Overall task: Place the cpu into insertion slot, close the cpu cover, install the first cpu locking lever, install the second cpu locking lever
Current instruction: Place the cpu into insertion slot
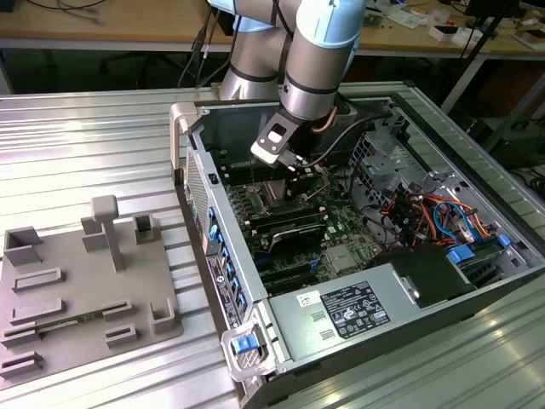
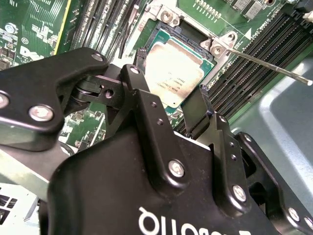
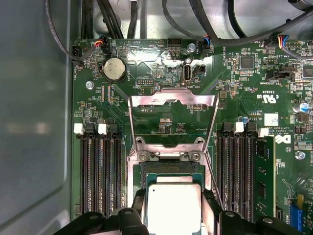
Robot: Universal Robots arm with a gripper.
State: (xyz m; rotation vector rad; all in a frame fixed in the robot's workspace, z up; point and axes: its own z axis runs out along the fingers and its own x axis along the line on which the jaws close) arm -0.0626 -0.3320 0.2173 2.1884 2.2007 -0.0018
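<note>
My gripper (image 1: 275, 182) reaches down into the open computer case over the green board. In both wrist views its two black fingers (image 2: 141, 63) stand on opposite sides of the cpu (image 2: 173, 73), a flat square chip with a dull silver top, and press against its edges. The cpu (image 3: 173, 210) sits at the insertion slot (image 3: 168, 169), whose black frame shows beyond its far edge; whether it rests fully in the slot I cannot tell. The cpu cover (image 3: 171, 100) is swung open, away from the slot. A thin metal locking lever (image 2: 264, 61) stands raised beside the slot.
Long black memory slots (image 3: 100, 171) run along both sides of the slot, and a memory stick (image 3: 264, 176) is seated in one. The grey power supply box (image 1: 353, 311) fills the case's near end. Cables (image 1: 426, 213) crowd the exterior view's right. A grey fixture plate (image 1: 77, 281) lies outside the case.
</note>
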